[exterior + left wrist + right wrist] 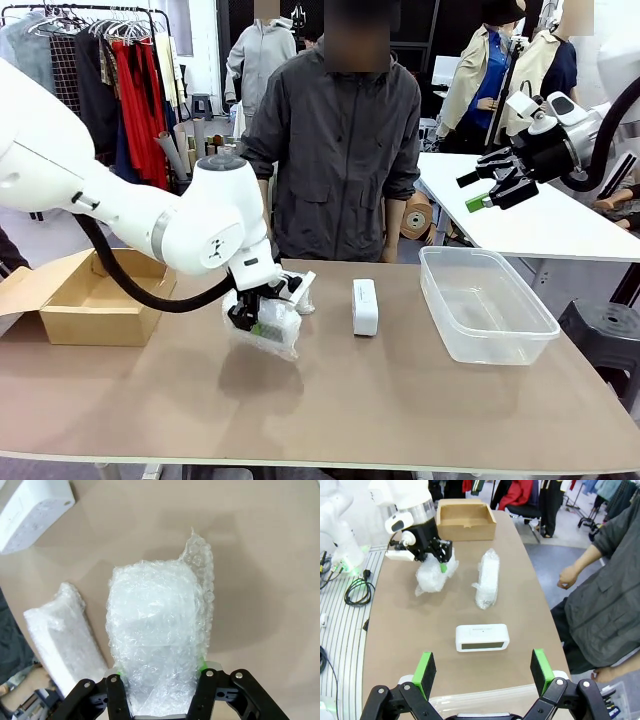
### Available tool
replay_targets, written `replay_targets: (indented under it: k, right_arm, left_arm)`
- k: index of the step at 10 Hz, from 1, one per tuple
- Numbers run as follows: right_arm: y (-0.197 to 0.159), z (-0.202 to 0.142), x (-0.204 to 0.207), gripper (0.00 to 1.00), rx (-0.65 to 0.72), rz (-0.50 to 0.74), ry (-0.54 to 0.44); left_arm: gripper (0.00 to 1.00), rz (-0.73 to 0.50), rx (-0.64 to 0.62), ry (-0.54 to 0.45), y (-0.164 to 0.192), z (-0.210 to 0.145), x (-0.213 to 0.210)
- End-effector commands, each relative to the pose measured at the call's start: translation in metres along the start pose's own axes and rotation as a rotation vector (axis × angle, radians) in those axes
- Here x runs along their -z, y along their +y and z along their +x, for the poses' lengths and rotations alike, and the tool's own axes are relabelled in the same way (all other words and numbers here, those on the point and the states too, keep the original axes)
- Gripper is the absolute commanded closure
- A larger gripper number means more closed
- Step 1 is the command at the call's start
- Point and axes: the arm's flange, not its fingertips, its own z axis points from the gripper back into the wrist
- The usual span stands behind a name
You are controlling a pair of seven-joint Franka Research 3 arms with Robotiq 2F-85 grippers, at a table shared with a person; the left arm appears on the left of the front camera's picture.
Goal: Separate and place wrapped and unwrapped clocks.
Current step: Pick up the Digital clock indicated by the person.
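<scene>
At the far left of the worktop (400, 400) an open cardboard box (85, 322) sits with its flaps spread. To its right the left tool (258, 322) points down and is clamped on a wrapped clock (272, 342), its 2 green-padded fingers pressed into the sides of the bubble wrap. The left wrist view shows the bundle filling the gap between them, with a loose flap of wrap sticking out past its far end. Whether the bundle rests on the worktop or hangs just above it, I cannot tell. Just behind it, on the side of the person (345, 150) standing at the far edge, the second wrapped clock (303, 290) lies on the worktop, near the first. Further right the bare clock (365, 307) stands on its long edge near the middle, apart from both bundles. Right of that sits a clear plastic tub (500, 335). The right tool (474, 192) hangs high above the worktop's right end, its jaws spread wide and free
</scene>
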Motion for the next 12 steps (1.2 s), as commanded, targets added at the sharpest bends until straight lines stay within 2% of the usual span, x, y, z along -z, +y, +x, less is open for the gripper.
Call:
replay_targets:
  k: [1,5,7,10,12]
  right_arm:
    - [0.002,0.002,0.000,0.00,-0.003,0.001,-0.002]
    - [0.002,0.002,0.000,0.00,-0.003,0.001,-0.002]
    - [0.002,0.002,0.000,0.00,-0.003,0.001,-0.002]
    - [0.002,0.002,0.000,0.00,-0.003,0.001,-0.002]
    - [0.002,0.002,0.000,0.00,-0.003,0.001,-0.002]
  left_arm:
    - [1.00,0.003,-0.058,-0.012,-0.006,0.008,-0.044]
    - [1.00,0.006,-0.176,0.005,0.007,0.025,-0.116]
    - [1.00,0.040,-0.217,0.052,0.021,0.028,-0.151]
    - [1.00,0.065,-0.211,0.084,0.031,0.033,-0.190]
    - [1.00,0.074,-0.188,0.066,0.031,0.036,-0.194]
